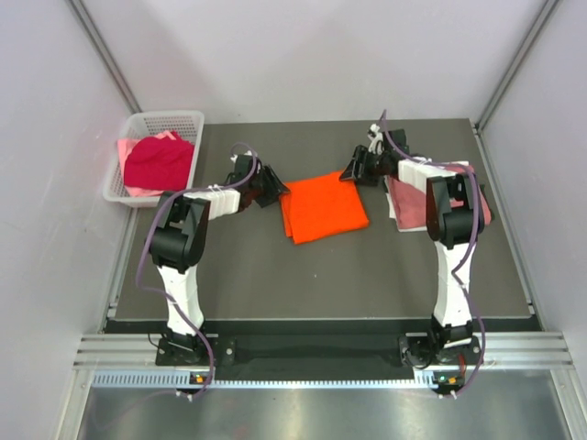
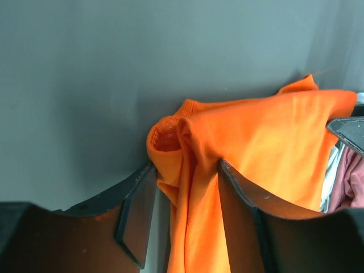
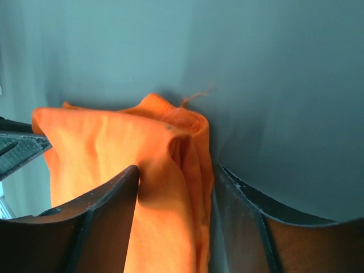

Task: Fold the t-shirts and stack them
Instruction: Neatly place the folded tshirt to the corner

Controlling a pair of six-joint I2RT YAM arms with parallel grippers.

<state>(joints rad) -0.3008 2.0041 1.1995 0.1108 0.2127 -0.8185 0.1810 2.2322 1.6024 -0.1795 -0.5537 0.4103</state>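
A bright orange t-shirt (image 1: pixel 323 206) lies folded into a rough square on the dark table. My left gripper (image 1: pixel 275 190) is at its left corner and my right gripper (image 1: pixel 353 170) at its far right corner. In the left wrist view the jaws (image 2: pixel 186 165) stand partly apart around a bunched ridge of orange cloth (image 2: pixel 256 148), with a gap at the left finger. The right wrist view shows the same: the jaws (image 3: pixel 176 168) straddle a bunch of orange cloth (image 3: pixel 114 148), the left finger denting it, a strip of table beside the right finger.
A white lattice basket (image 1: pixel 165 116) at the far left holds a crimson shirt (image 1: pixel 158 163) over a pink one (image 1: pixel 138 191). A dusty rose folded shirt (image 1: pixel 408 202) on white cloth lies under the right arm, by the table's right edge.
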